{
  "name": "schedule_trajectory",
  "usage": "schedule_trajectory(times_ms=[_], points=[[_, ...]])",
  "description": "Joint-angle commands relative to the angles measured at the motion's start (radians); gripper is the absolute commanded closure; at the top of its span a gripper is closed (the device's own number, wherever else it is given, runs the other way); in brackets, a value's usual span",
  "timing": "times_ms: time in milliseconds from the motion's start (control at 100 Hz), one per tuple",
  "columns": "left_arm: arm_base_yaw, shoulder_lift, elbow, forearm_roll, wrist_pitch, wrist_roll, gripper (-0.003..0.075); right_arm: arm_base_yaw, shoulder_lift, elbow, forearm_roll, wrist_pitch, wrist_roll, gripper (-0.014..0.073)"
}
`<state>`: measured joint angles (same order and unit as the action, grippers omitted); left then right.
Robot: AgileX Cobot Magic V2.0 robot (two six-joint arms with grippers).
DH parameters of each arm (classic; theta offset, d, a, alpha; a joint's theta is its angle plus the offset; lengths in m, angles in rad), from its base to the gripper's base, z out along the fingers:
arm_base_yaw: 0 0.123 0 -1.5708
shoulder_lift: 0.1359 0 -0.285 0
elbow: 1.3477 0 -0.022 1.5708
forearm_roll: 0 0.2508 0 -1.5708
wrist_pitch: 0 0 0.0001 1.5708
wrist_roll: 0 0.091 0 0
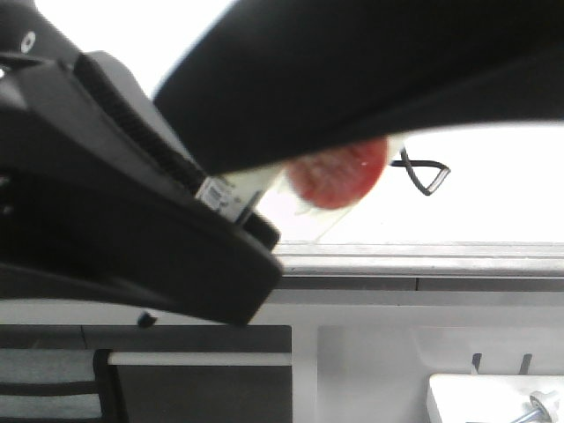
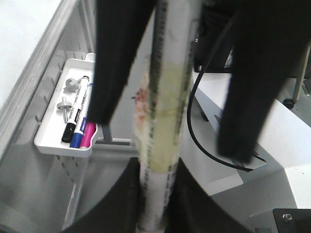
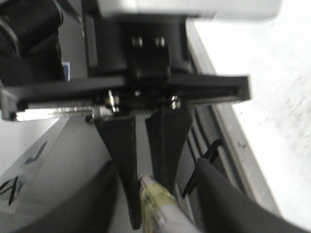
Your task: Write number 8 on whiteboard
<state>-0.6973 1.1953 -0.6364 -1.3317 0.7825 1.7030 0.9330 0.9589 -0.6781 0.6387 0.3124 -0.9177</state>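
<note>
The whiteboard (image 1: 493,194) is glossy white with a grey ledge (image 1: 423,260) along its edge. Part of the black number 8 (image 1: 425,173) shows on it; the rest is hidden behind a black arm (image 1: 352,70). My left gripper (image 2: 154,170) is open around a white marker (image 2: 167,97) wrapped in yellowish tape. My right gripper (image 3: 158,191) is nearly shut, its fingers (image 2: 109,63) standing close together on either side of the same marker (image 3: 153,204). In the front view a blurred red round shape (image 1: 339,174) sits at the marker's end.
A white tray (image 2: 53,143) hangs below the ledge, holding black, blue and pink markers (image 2: 80,124) and bolts; it also shows in the front view (image 1: 476,397). A black cable (image 2: 194,121) loops beside the marker. Black arm bodies (image 1: 115,229) fill most of the front view.
</note>
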Motion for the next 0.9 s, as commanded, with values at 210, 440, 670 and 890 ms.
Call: schedule_trajectory(times_ms=[210,440,670,890], points=[[-0.004,-0.019,0.040,-0.185,-0.110,-0.028,0.0741,-0.137,-0.267,-0.033,0.014,-0.129,0.001,0.0111],[-0.005,-0.015,0.047,-0.433,-0.342,-0.028,0.0741,-0.253,-0.433,-0.033,0.014,-0.104,0.004,0.0662],[-0.005,-0.015,0.043,-0.526,-0.561,-0.028,0.0741,-0.270,-0.452,-0.029,0.014,-0.041,0.008,0.0650],[-0.005,-0.015,-0.007,-0.526,-0.636,-0.028,0.0741,-0.270,-0.452,-0.029,0.014,-0.097,0.028,0.0650]])
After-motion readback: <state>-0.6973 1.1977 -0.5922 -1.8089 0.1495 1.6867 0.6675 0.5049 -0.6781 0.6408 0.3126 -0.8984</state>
